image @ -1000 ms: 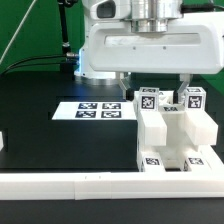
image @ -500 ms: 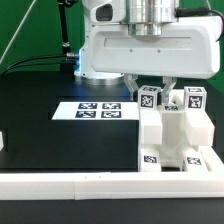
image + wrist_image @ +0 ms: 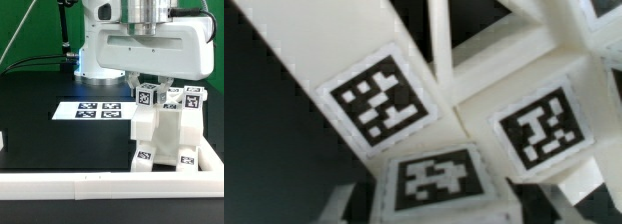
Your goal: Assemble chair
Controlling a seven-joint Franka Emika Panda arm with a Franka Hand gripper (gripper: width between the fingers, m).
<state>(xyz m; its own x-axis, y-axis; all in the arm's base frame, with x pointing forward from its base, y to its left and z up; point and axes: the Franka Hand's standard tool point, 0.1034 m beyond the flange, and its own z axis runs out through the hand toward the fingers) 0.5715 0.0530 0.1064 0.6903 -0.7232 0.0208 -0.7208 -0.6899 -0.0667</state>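
I'm seeing the table (image 3: 40, 90) carrying everything, black top. The rail (image 3: 70, 184) is running along the near edge. The chair (image 3: 165, 135) is sitting askew at the exterior view's right, near corner, its base flat on the table, tags showing on tops and lower faces; the wrist view is filling with its tagged white faces (image 3: 393, 95). The marker board (image 3: 100, 109) is lying flat just left of it. My gripper (image 3: 152, 84) is closing on the chair's top, fingers clamping an upright, partly hidden.
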